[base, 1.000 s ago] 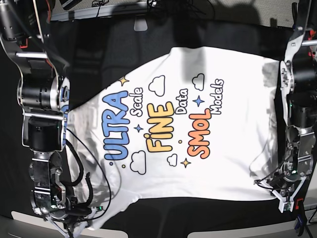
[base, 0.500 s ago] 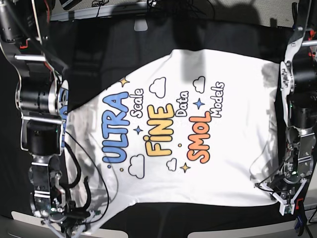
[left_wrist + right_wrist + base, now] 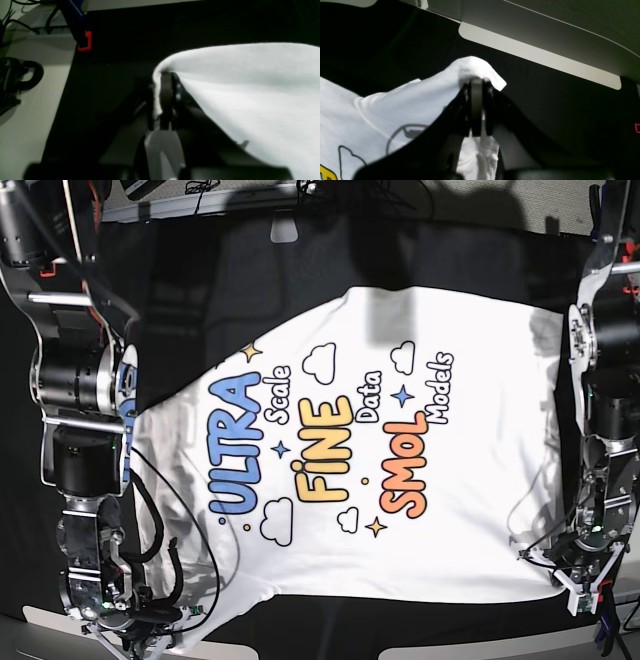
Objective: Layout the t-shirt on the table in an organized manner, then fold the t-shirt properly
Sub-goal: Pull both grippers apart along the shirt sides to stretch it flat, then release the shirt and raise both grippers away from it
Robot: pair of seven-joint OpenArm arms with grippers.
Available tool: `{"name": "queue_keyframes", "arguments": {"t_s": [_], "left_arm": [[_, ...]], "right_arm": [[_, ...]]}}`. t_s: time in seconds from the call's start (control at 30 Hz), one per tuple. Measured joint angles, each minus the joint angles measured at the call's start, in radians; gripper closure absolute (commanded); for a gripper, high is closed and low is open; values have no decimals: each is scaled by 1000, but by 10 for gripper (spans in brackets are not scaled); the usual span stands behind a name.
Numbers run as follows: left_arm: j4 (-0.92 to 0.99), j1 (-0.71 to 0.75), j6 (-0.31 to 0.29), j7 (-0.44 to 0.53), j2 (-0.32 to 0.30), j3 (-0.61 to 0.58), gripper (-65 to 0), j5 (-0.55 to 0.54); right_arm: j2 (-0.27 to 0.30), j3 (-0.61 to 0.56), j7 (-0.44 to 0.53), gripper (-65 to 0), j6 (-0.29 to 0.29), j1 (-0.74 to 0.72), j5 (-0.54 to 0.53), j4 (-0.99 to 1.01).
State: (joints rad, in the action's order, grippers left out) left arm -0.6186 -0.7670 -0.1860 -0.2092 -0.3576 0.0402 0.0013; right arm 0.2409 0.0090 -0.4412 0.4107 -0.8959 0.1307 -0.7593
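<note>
Shirt (image 3: 380,450) lies print side up across the middle of the table (image 3: 220,270), spread mostly flat. Its long axis runs left-right in the base view, and the lettering reads bottom-to-top there. Which end is the collar, I cannot tell.

Left gripper (image 3: 163,100): jaws pinched closed on a white shirt edge, cloth lifted into a ridge off the table. Right gripper (image 3: 477,110): jaws clamped on a bunched shirt corner, a cloud doodle at the lower left of its wrist view.

Nearby: red clamp (image 3: 85,44) at the table edge, black cables (image 3: 15,75) on the pale surface beyond it. Both arms flank the shirt.
</note>
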Motion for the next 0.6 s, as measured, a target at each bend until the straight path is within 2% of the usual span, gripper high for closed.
{"name": "queue_keyframes", "arguments": {"t_s": [0.1, 0.17, 0.23, 0.3, 0.33, 0.43, 0.6], "left_arm": [[0, 0, 0, 0, 0, 0, -40, 0], [0, 1, 0, 37, 0, 0, -146, 3], [0, 2, 1, 75, 0, 0, -256, 2], [0, 2, 9, 106, 0, 0, -316, 0], [0, 2, 36, 108, 0, 0, -327, 0], [0, 2, 115, 106, 0, 0, -327, -30], [0, 2, 126, 129, -24, 0, -327, -31]], "right_arm": [[0, 0, 4, 0, 0, 0, 0, 0], [0, 0, 4, -20, 0, 0, 0, 0], [0, 0, 7, -168, 0, 0, -1, 0], [0, 0, 30, -275, 0, 0, 0, 0], [0, 0, 39, -303, 0, 0, -1, 0], [0, 0, 43, -310, 0, -2, -1, 0], [0, 0, 50, -310, 0, -2, -1, 0]]}}
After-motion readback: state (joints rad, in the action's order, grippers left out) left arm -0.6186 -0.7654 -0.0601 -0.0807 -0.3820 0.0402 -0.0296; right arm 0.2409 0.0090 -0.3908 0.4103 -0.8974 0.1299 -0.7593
